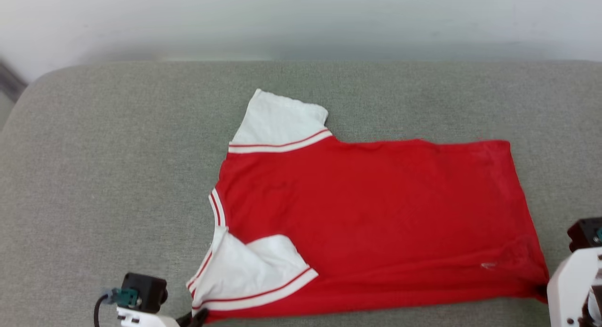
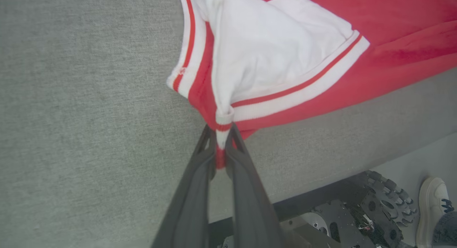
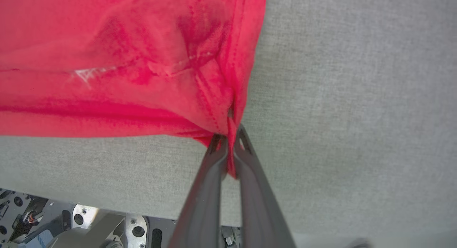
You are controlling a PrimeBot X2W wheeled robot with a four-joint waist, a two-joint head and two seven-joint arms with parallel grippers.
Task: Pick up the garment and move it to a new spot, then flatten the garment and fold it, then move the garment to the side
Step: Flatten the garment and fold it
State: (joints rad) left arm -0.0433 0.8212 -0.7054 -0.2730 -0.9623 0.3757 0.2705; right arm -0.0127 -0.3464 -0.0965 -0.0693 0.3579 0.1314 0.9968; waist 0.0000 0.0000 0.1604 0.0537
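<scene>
Seemingly mid-fold: in the head view, the garment [image 1: 376, 214] is lying spread on the grey fabric surface [image 1: 117, 153], neck to your left and hem to your right, with no number print showing. You are gripping both near corners at once. Your left gripper [image 1: 194, 317] is biting the sleeve corner at the bottom edge, while your right arm's pale wrist housing [image 1: 571, 289] is sitting at the hem corner. Count one garment, two white sleeves, the far one lying flat and the near one crumpled back on itself.

Looking down the left wrist view, your two dark fingers [image 2: 192, 198] are pressing together on the striped cuff edge, and a small tab of cloth is passing between them. To do this well, you are probably wanting to lift just enough to clear the surface, since that bunched sleeve is likely to drag. One pale shoe [image 2: 430, 201] of a person is standing beyond the robot's base, beside one toothed wheel [image 2: 385, 201].

Along the right wrist view, the right gripper [image 3: 230, 141] is pinching the red hem corner where the seams are meeting, its fingers closed on the cloth. Try moving both hands in step, holding the near edge taut between them, so the fold is landing straight. Two grippers, both loaded.
</scene>
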